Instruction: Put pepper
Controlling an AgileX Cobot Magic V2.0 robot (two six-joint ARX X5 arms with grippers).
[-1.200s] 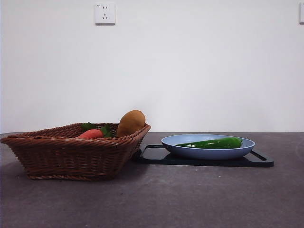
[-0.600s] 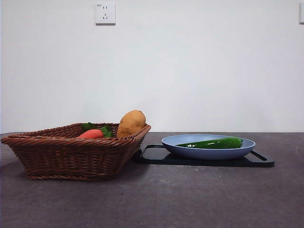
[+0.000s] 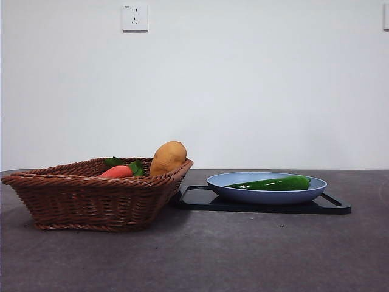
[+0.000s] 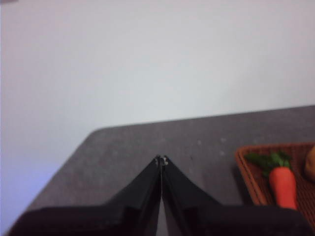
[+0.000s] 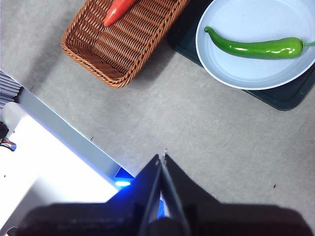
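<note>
Nothing on the table has moved: one pepper (image 3: 273, 183) lies in one blue plate (image 3: 243, 193), right of one basket (image 3: 91, 201); left gripper (image 4: 161, 159) and right gripper (image 5: 163, 156) jaws pressed together.

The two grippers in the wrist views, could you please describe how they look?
The left gripper and the right gripper look alike: each has two matte black jaws, broad at the base and tapering to a fine point with small pale specks at the tip. No cables, labels or markings show on either.
</note>
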